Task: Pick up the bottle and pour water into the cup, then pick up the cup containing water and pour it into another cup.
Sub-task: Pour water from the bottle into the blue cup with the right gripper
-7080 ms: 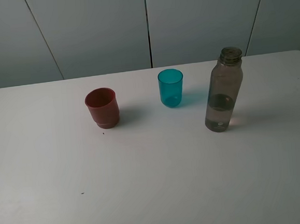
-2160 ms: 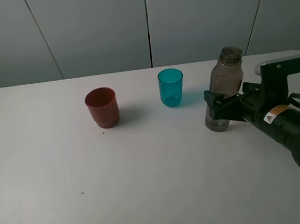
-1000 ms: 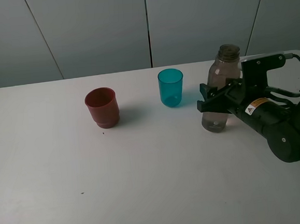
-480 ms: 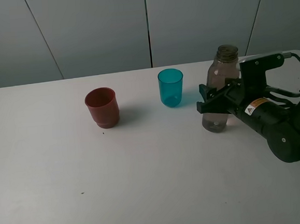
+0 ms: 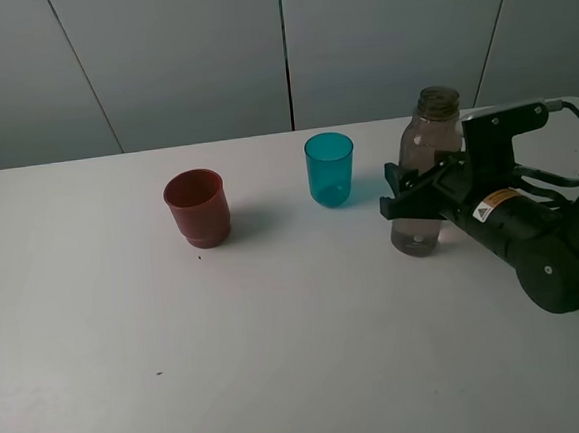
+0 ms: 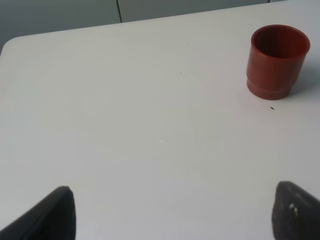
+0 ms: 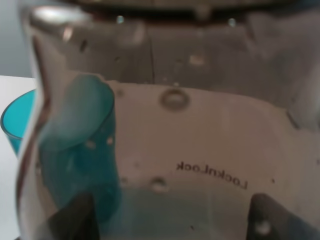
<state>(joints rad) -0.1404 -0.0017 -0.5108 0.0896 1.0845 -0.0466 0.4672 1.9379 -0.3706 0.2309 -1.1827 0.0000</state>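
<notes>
The smoky grey-brown bottle [image 5: 423, 156] stands upright at the right of the white table [image 5: 281, 358] with a little water in its bottom. My right gripper [image 5: 409, 193] is shut on the bottle's lower middle, coming in from the right. In the right wrist view the bottle [image 7: 200, 130] fills the picture between the fingers. The teal cup [image 5: 330, 169] stands just left of the bottle and also shows in the right wrist view [image 7: 14, 119]. The red-brown cup [image 5: 198, 209] stands further left, also in the left wrist view [image 6: 277, 59]. My left gripper [image 6: 175, 220] is open and empty, over bare table.
Grey wall panels [image 5: 187, 64] stand behind the table's far edge. The right arm's black body [image 5: 542, 242] lies over the table's right side.
The right arm came in from the right and closed on the bottle, which shifted slightly left. In the last half second nothing has visibly moved.
</notes>
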